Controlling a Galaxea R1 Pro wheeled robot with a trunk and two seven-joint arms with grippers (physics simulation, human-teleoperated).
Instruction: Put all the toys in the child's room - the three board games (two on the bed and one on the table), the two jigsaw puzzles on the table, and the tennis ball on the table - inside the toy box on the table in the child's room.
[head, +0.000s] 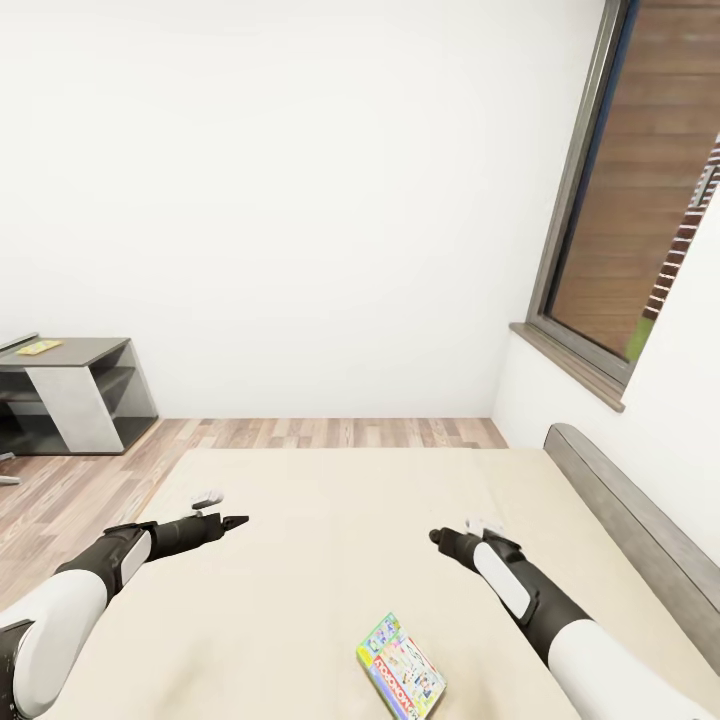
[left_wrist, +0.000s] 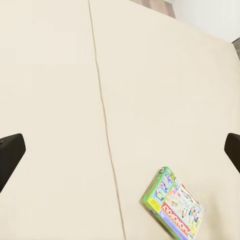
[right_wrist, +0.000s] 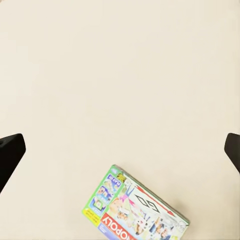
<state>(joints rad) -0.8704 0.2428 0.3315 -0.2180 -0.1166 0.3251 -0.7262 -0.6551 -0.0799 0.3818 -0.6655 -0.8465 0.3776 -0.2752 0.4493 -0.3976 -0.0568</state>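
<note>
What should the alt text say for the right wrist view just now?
A Monopoly box lies flat on the beige mattress, alone and untouched. The right gripper's two dark fingertips sit wide apart above the bed, holding nothing.

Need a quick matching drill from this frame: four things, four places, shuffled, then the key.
Things:
1. Monopoly box
2. grey cabinet
3. window
4. left claw

Places:
A. on the right-hand wall
B. by the far wall, at the left
C. lying flat on the bed, nearer the right arm
D. held open above the mattress, holding nothing

Pairs: 1-C, 2-B, 3-A, 4-D
</note>
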